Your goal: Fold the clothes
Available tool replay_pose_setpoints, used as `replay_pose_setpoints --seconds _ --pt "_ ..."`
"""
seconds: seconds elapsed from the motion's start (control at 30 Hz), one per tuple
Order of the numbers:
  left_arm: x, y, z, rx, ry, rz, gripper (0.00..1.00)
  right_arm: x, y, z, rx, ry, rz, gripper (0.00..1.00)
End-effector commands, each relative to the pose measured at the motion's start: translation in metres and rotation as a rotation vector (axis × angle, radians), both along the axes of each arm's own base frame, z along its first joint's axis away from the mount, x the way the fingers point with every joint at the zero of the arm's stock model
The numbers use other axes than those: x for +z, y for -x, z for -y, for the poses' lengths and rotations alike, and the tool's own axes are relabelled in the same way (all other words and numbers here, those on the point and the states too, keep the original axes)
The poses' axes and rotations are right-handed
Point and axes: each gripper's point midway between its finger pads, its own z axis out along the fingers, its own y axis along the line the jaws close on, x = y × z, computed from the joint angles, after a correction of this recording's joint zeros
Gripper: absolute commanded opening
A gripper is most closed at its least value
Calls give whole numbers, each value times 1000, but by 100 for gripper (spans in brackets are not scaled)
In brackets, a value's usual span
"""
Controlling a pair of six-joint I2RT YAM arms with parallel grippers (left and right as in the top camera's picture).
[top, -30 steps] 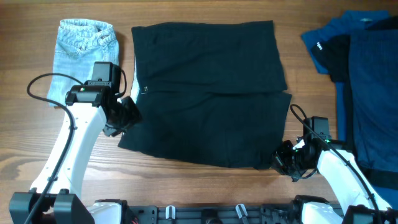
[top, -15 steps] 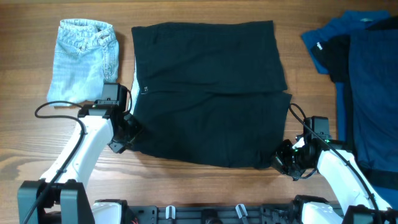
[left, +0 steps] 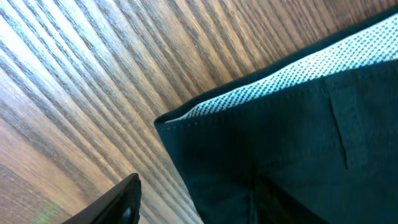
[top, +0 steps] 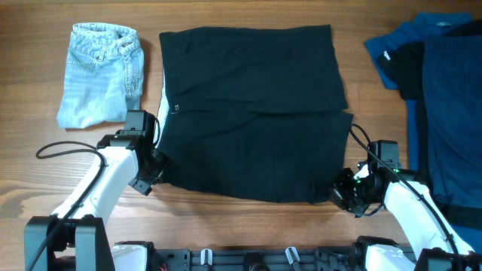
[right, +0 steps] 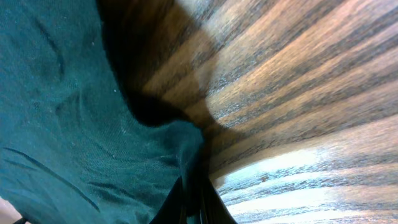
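The black shorts-like clothes (top: pixel 256 113) lie spread flat in the middle of the table, a strip of whitish lining (top: pixel 163 89) showing along the left edge. My left gripper (top: pixel 156 167) hovers at the garment's front left corner, open. In the left wrist view its left finger (left: pixel 121 205) is over bare wood, its right one over the black cloth, and the black hem (left: pixel 298 137) with dotted lining (left: pixel 267 87) reaches in between the jaws. My right gripper (top: pixel 343 197) is at the front right corner. The right wrist view shows it (right: pixel 196 202) shut on a pinch of the black fabric (right: pixel 74 112).
A folded light-blue denim garment (top: pixel 102 71) lies at the back left. A heap of dark blue clothes (top: pixel 437 90) covers the right side of the wooden table (top: pixel 30 173). Cables trail from both arms near the front edge.
My left gripper has slid toward the front along the black garment's left edge and its jaws have widened. The right gripper has stayed put, still pinching the corner.
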Motion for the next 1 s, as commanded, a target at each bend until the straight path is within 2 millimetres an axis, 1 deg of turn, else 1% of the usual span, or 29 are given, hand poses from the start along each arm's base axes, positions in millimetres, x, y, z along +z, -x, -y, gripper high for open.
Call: replay_pose_setpoints --seconds 0.0,0.13,0.23,0.37,0.4,0.47,0.6,0.67,0.7,0.77,0.83,0.9,0.97 --pt "-7 3 -5 52 -19 3 62 -1 0 0 13 1 11 5" --pt "-12 -1 -5 53 -18 32 67 -1 0 0 15 1 13 5" --pt "-15 -1 -5 53 -17 37 65 -1 0 0 15 1 13 5" --pt "-19 3 -4 52 -12 35 51 -1 0 0 15 1 14 5" --pt "-20 3 -3 52 -6 36 49 -1 0 0 15 1 14 5" --pt "-22 5 -3 52 -2 34 38 -1 0 0 16 1 14 5" --pt "-24 6 -3 51 -2 34 22 0 -4 0 35 5 40 4" --pt "-24 5 -3 50 -2 38 9 0 -5 0 36 6 46 4" --pt "-24 4 -3 44 -2 39 4 0 -6 1 36 6 48 4" --pt "-24 5 -1 40 4 36 4 3 -10 1 60 10 71 4" --pt "-23 3 5 -10 39 43 4 8 -16 2 86 16 95 4" --pt "-22 0 14 -72 87 53 4 17 -24 3 111 23 114 4" --pt "-18 -4 18 -128 108 60 4 28 -31 10 126 62 123 4"
